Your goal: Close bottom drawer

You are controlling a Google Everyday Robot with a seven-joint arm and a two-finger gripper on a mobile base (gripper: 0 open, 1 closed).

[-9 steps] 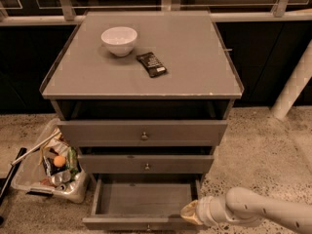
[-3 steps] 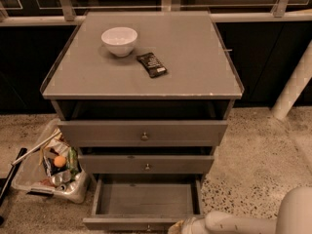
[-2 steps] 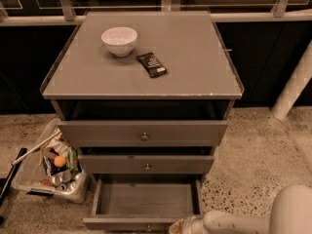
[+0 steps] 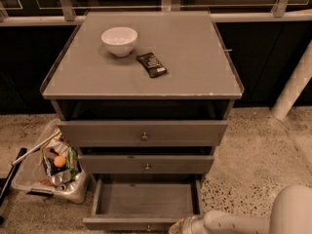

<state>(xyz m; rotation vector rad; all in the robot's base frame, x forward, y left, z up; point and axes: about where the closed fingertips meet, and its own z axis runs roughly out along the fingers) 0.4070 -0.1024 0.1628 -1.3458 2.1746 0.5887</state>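
Grey three-drawer cabinet (image 4: 144, 130) stands mid-scene on a speckled floor (image 4: 253, 150). Its flat top serves as the table (image 4: 195, 57).

On the table: a white bowl (image 4: 119, 40) at far left. A dark flat rectangular item (image 4: 151, 64) lies just right of the bowl and nearer, not touching it.

Drawers, far to near:
- Top drawer (image 4: 143, 132): widest front, out a little, with a dark gap under the table.
- Middle drawer (image 4: 146, 164): narrower front, out slightly.
- Bottom drawer (image 4: 146, 199): lowest, pulled well out toward the near edge. Its shallow tray floor is in full view. The thin front panel runs along the bottom of the view, and its small round knob (image 4: 148, 226) is central.

Gripper (image 4: 179, 226): at the very near edge, low, right of the knob, against or just in front of the right part of the bottom drawer's front panel. Contact not certain. Most of it is cut off by the edge, so its grasp state is not readable.

The pale arm (image 4: 243, 221) runs from the gripper to the right, out to the near-right corner.

Left of the cabinet on the floor is a clear plastic bin (image 4: 29, 179) of mixed litter, with a small orange round thing (image 4: 59, 161) inside. At far right is a white slanted post (image 4: 295, 84).
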